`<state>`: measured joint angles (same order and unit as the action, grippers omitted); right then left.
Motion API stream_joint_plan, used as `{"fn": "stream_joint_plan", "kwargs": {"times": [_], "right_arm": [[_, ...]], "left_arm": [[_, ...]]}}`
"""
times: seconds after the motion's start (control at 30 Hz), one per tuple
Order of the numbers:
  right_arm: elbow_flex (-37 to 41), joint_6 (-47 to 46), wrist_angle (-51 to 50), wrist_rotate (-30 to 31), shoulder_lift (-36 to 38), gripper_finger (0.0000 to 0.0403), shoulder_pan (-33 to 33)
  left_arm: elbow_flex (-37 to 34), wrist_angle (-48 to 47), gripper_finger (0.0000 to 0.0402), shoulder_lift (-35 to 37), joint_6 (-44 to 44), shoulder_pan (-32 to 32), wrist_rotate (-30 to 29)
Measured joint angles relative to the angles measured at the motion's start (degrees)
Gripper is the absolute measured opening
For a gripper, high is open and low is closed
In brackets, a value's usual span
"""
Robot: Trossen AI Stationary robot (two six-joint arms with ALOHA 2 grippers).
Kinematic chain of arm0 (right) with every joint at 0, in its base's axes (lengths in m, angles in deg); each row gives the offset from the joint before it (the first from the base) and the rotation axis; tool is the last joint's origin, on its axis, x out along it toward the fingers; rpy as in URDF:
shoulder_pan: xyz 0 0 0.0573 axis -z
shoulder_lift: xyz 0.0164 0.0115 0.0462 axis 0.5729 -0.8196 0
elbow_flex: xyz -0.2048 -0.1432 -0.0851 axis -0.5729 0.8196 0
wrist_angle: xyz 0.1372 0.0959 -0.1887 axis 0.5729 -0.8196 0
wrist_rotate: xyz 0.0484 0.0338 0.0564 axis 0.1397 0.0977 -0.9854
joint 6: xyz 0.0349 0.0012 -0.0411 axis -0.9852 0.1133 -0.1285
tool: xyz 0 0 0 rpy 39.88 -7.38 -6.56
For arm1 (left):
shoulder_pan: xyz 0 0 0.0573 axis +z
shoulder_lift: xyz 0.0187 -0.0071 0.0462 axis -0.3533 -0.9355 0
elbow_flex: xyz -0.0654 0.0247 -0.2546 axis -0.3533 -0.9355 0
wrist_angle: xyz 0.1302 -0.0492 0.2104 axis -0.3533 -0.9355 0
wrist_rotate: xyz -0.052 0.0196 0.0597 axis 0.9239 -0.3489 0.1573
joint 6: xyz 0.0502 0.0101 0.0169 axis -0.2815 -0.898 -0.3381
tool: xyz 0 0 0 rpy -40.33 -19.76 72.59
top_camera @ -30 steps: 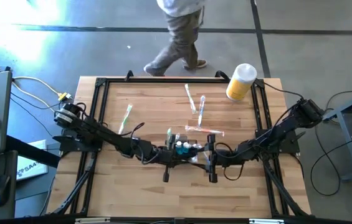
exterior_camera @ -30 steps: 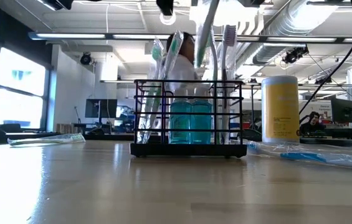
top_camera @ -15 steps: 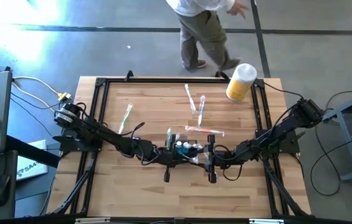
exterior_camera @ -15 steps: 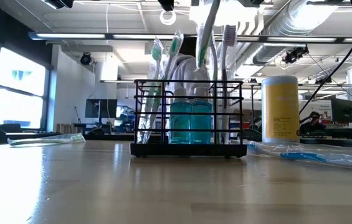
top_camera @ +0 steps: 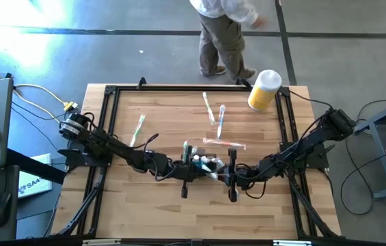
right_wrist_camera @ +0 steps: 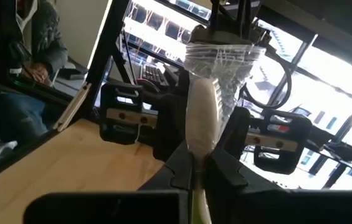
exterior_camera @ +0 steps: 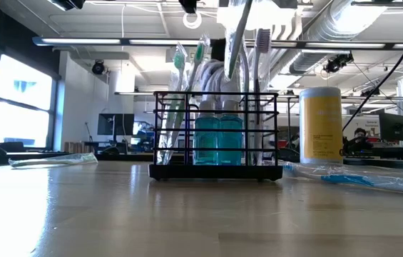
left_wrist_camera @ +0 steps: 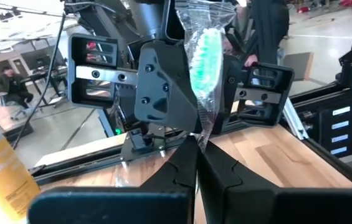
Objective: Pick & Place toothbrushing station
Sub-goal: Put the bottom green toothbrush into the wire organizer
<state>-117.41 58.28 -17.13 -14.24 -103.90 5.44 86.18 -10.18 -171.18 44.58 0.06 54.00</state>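
Black wire mesh forms the toothbrushing station (exterior_camera: 217, 135), a boxy caddy standing upright near the middle of the wooden tabletop (top_camera: 158, 205); wrapped toothbrushes (exterior_camera: 238, 50) rise from it above two translucent blue bottles (exterior_camera: 219, 140); both dark arms reach high above the boards and meet over it; the left hand (top_camera: 184, 171) is pinched tight on a green-bristled toothbrush in crinkled clear wrap (left_wrist_camera: 205, 62); the right hand (top_camera: 228, 172) is likewise closed on a pale toothbrush in clear wrap (right_wrist_camera: 204, 112); more wrapped toothbrushes (top_camera: 214, 116) lie flat farther back; a yellow cylinder with white cap (top_camera: 264, 89) stands at the far right corner; a person (top_camera: 223, 34) walks on the floor beyond.
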Motion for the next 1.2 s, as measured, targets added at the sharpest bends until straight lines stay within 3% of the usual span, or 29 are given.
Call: {"fn": "stream_joint_plan", "kwargs": {"times": [0.2, 0.33, 0.47, 0.7, 0.9, 1.0, 1.2], "right_arm": [[0.0, 0.6, 0.2, -0.3, 0.0, 0.0011, 0.0], [0.0, -1.1, 0.0, 0.7, 0.0, 0.001, -0.8], [0.0, -1.6, -0.6, 1.5, 0.8, 0.001, -4.1], [0.0, -2.0, -4.9, 5.9, 6.4, 0.001, -12.1], [0.0, -7.2, -9.7, 14.8, 8.2, 0.0009, -13.7], [0.0, -11.2, -9.8, 14.9, 8.2, 0.0009, -11.6], [0.0, -16.2, -11.9, 14.6, 8.1, 0.0009, -7.0]], "left_arm": [[0.0, -0.5, 0.0056, 0.0, 3.1, -1.2, 2.1], [0.0, -0.7, 0.0108, 0.3, 2.6, -1.3, -2.8], [0.0, -1.7, 0.014, 0.6, 2.6, -1.3, -3.7], [0.0, -1.8, 0.015, 0.6, 1.2, -3.2, -4.1], [0.0, -5.7, 0.0151, 0.6, 1.5, -6.0, -4.5], [0.0, -7.4, 0.0151, 0.6, 1.5, -7.4, -7.8], [0.0, -7.3, 0.0151, 0.6, -2.6, -10.2, -21.7]]}}
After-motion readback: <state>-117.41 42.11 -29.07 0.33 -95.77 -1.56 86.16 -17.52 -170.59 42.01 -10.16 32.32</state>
